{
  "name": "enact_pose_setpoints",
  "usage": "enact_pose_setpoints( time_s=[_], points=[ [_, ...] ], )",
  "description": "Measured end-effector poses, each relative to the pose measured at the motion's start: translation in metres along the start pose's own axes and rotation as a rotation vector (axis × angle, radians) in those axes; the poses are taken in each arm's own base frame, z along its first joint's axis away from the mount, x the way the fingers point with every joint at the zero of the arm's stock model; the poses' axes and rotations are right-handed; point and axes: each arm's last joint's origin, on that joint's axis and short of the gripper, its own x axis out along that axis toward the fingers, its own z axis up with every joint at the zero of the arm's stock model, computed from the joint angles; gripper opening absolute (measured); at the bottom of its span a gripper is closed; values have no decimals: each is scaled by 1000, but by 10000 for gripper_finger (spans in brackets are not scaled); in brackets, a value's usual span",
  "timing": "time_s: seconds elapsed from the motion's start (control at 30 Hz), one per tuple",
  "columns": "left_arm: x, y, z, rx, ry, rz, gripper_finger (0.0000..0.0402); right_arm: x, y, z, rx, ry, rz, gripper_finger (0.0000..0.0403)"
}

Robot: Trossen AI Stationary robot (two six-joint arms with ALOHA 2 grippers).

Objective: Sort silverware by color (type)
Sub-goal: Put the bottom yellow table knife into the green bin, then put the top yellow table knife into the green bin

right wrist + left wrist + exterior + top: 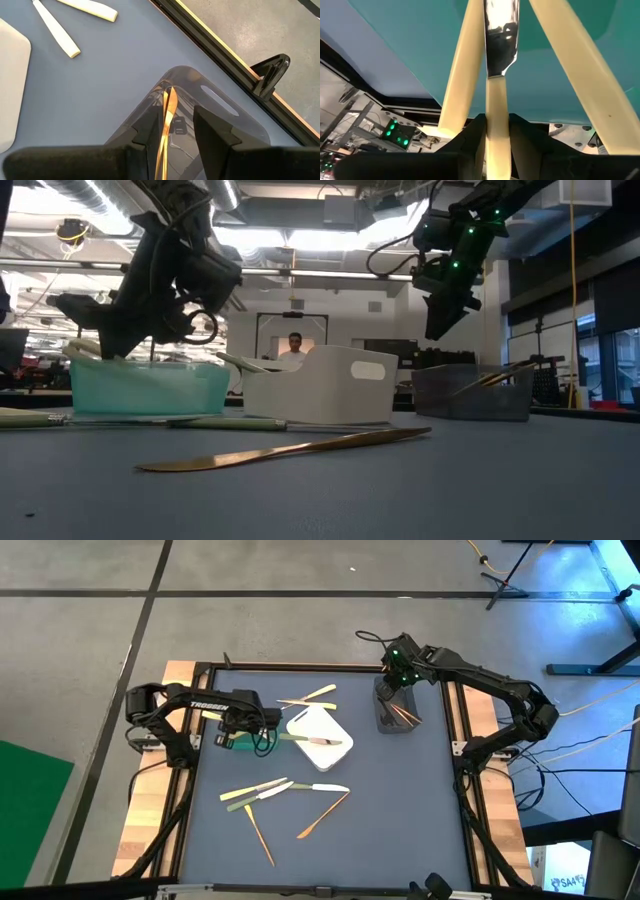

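Observation:
My left gripper [496, 125] reaches down into the green container [232, 743], shut on a pale yellow knife [496, 75] with a silver blade. Two more pale yellow handles [462, 70] lie in that container. My right gripper [175, 120] hangs over the grey container [220, 115] at the far right, with nothing between its fingers. Orange-brown utensils [405, 717] lean inside the grey container. More silverware lies flat on the mat: green, yellow and white pieces [270, 790] and orange-brown ones [325, 815]. My left gripper pinches the knife's pale yellow handle [496, 117] between its two fingers, short of the blade. The fingers slant down from above and lie along the knife, whose blade points on toward the container's floor. My right gripper holds nothing. The fingers slant down from above over the grey container's opening.
A white container [322, 740] with one green-handled knife in it stands mid-table between the two arms. Two pale yellow pieces [310, 698] lie on the mat behind it. A black frame [455, 740] borders the mat. A person [293, 350] stands far behind the table.

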Motion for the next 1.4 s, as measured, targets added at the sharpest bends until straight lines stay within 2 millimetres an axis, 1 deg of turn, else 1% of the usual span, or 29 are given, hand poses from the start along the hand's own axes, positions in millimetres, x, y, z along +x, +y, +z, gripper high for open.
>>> enact_pose_setpoints(
  time_s=[0.3,0.67,0.83,1.0,1.1,1.2,1.4],
  points=[
    [0,0,1,-10,-6,-2,82,0,0,0,0,0,0,111],
    [0,0,1,-12,-8,-1,135,0,0,0,0,0,0,111],
    [0,0,0,-29,-4,-3,137,0,0,0,0,0,0,111],
    [-3,-1,-6,-33,1,-4,138,0,0,0,0,0,0,111],
    [-5,-1,-10,-45,-11,0,138,0,0,0,0,0,0,111],
    [-8,-1,-14,-101,-30,5,138,0,0,0,0,0,0,111],
    [-26,5,-25,-228,-127,23,138,0,0,3,2,-33,2,111]
  ],
)
